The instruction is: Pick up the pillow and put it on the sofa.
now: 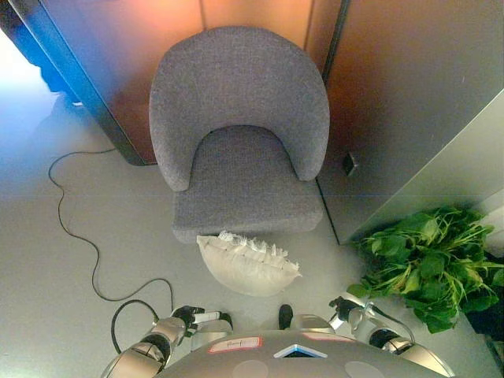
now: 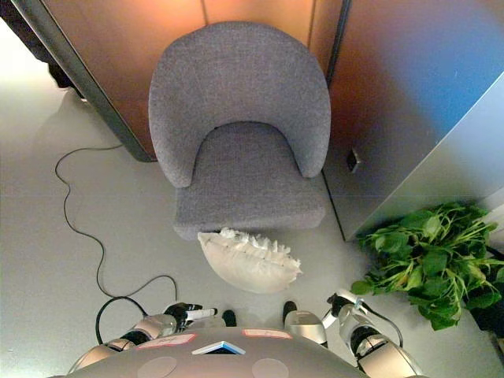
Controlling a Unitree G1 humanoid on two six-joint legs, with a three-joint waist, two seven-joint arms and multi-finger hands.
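Note:
A cream pillow (image 1: 246,263) with a ruffled edge lies on the floor against the front of a grey round-backed sofa chair (image 1: 240,134). The chair's seat (image 2: 248,177) has nothing on it. My left hand (image 1: 194,317) shows at the bottom left, below and left of the pillow, well apart from it, its fingers relaxed and holding nothing. At the bottom right, my right hand (image 1: 349,309) hangs below and right of the pillow, also empty with relaxed fingers.
A leafy green plant (image 1: 433,264) stands on the floor to the right of the chair. Brown wall panels (image 1: 118,47) rise behind the chair, and a grey wall (image 1: 441,165) runs along the right. A thin black cord (image 1: 71,228) trails over the floor at left.

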